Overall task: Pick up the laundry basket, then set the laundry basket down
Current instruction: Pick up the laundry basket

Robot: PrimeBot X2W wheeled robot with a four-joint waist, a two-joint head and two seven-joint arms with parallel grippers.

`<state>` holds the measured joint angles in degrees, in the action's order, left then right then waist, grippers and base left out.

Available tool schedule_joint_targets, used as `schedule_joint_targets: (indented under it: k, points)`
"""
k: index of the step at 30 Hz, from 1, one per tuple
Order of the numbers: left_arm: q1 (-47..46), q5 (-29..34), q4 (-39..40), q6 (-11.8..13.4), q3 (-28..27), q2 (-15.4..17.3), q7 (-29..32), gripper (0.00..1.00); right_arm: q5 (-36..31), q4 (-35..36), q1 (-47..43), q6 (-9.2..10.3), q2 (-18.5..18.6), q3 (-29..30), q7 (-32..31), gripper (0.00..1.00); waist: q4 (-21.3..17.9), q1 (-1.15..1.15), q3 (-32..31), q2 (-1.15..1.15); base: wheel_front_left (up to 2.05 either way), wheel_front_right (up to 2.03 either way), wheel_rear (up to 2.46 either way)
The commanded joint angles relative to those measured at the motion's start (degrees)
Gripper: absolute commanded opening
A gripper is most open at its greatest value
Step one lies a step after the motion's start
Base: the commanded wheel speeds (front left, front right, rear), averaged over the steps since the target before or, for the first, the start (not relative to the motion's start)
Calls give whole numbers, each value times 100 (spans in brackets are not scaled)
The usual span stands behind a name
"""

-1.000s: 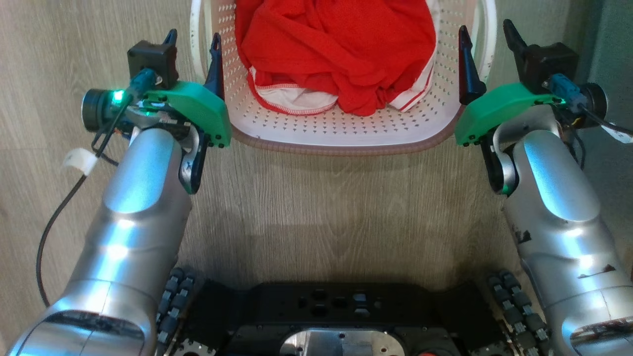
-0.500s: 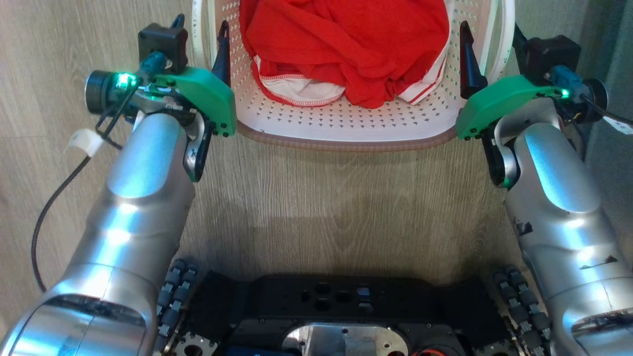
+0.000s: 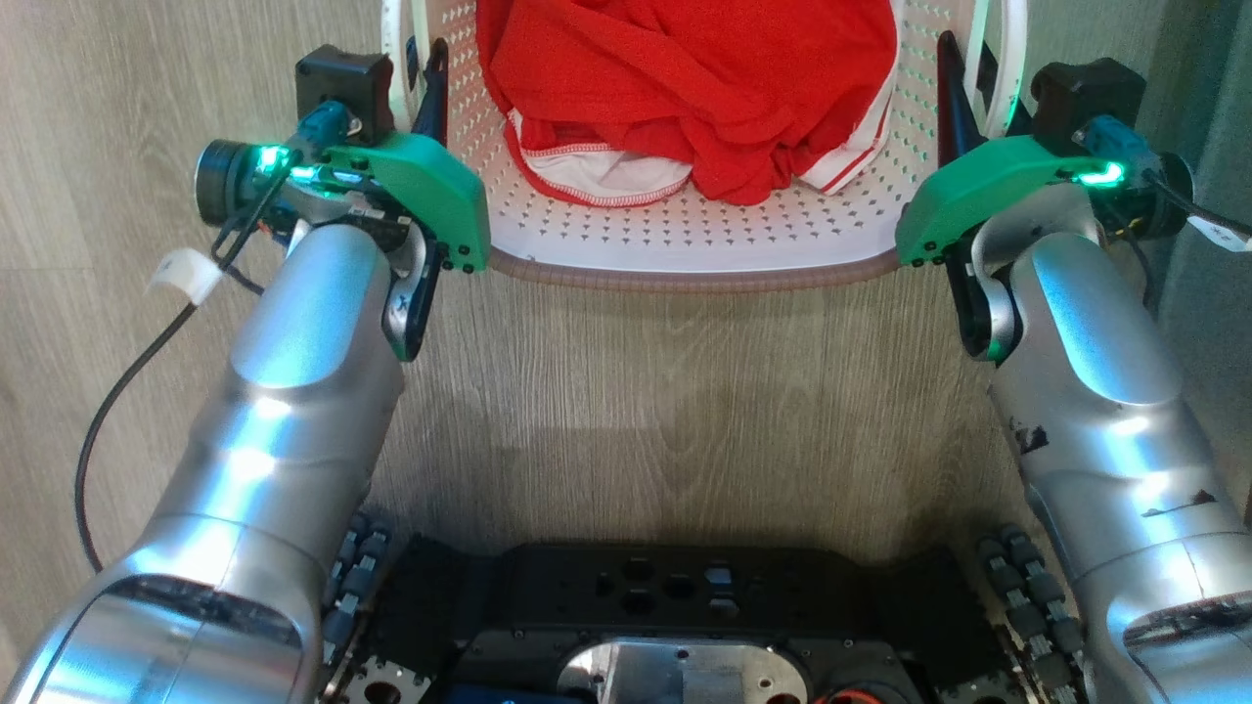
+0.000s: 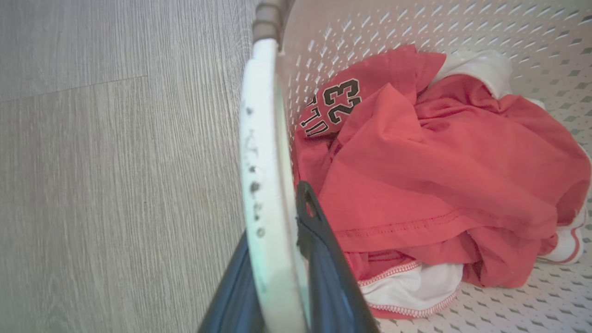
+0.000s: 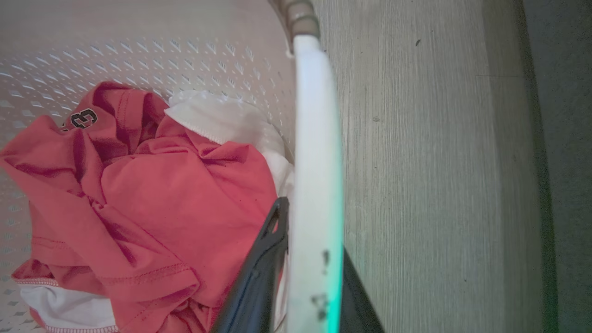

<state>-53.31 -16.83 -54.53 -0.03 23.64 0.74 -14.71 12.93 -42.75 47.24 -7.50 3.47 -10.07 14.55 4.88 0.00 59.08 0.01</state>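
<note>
The laundry basket (image 3: 685, 279) is cream-white and perforated with a brown rim, and it sits on the wood floor ahead of me at the top of the head view. A red garment (image 3: 685, 78) with white trim lies inside it. My left gripper (image 3: 419, 73) is shut on the basket's left white handle (image 4: 266, 185), one dark finger on each side of it. My right gripper (image 3: 973, 78) is shut the same way on the right white handle (image 5: 317, 138). In the wrist views each handle runs up between the two fingers of its gripper (image 4: 275, 217).
My dark wheeled base (image 3: 675, 626) lies along the bottom of the head view. A black cable (image 3: 108, 420) loops off my left forearm over the floor. A darker grey strip (image 3: 1213, 78) borders the floor at the far right.
Both grippers have gone from wide open astride the handles to shut on them. Both arms have reached slightly further forward along the basket's sides.
</note>
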Motion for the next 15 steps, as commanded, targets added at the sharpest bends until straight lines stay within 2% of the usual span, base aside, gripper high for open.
schedule_joint_targets:
  k: [1, 15]
  points:
    - [122, -27, 56, 11, -23, 214, -29, 0, 13, 31, -237, 1, -59, -147, 45, 0, 1, 0, -26, -1, 0, 0, 0]
    - [388, -399, 4, 104, 288, 214, -29, 0, 219, -329, -273, 1, -59, -311, 45, 0, -52, 0, -492, -1, 0, 0, 0]
